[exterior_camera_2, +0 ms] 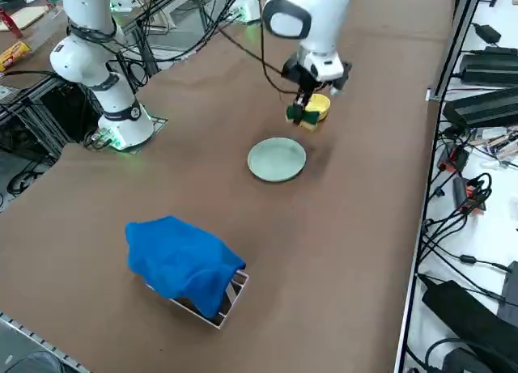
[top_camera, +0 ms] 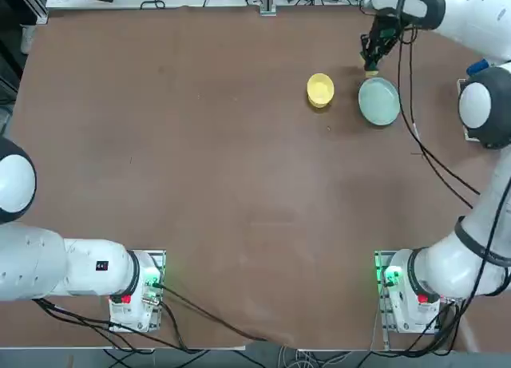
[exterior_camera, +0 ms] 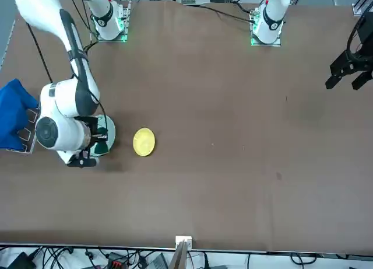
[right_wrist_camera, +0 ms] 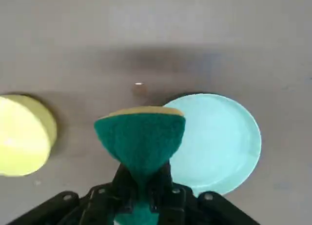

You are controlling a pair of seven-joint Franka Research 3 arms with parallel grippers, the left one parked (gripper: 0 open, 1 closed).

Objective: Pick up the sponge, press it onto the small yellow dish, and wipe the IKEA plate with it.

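My right gripper (top_camera: 374, 57) is shut on the sponge (right_wrist_camera: 140, 137), squeezing its dark green and yellow block at the middle. It hangs above the table near the far edge, over the gap between the two dishes. The small yellow dish (top_camera: 320, 89) sits to its left in the top view, also seen as the yellow dish (right_wrist_camera: 22, 137) at the wrist. The pale mint IKEA plate (top_camera: 378, 100) lies just near-right of the sponge (exterior_camera_2: 301, 114). In the front view the arm hides most of the plate (exterior_camera: 109, 130). Both dishes look bare.
A blue cloth (exterior_camera_2: 182, 264) lies draped over a small box at the table's right edge, beside the arm's elbow. Black cables (top_camera: 423, 144) trail from the wrist over the table past the plate. The far table edge (top_camera: 263, 9) is close behind the gripper.
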